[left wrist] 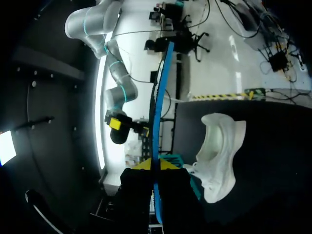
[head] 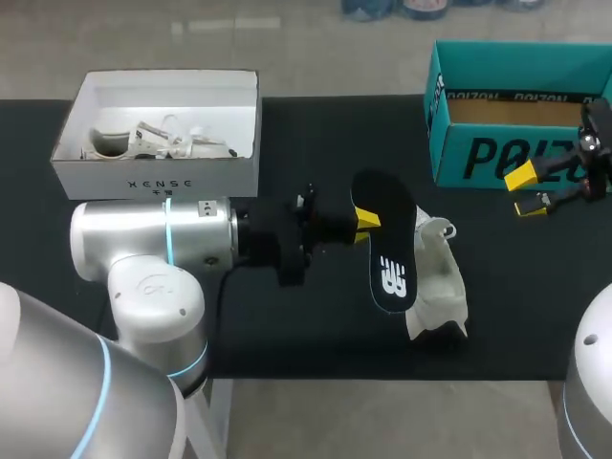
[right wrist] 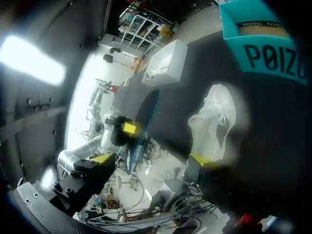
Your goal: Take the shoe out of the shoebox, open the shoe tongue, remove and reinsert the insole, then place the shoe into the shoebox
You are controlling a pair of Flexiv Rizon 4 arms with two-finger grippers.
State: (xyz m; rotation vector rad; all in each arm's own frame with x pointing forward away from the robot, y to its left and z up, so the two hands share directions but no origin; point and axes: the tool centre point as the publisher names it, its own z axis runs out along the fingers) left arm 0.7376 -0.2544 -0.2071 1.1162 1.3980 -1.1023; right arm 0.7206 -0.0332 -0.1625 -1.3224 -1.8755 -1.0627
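While left jaws pinch the thin oval black insole, right jaws gape wide.

Robotics lab, silver left arm and right arm at a black table

Left arm is coming in from the left side, its forearm lying level and the wrist pointing to the right. Left gripper is clamping both yellow tips on the insole, which is lying flat between them. Right gripper is hanging at the far right, its fingers spreading wide apart.
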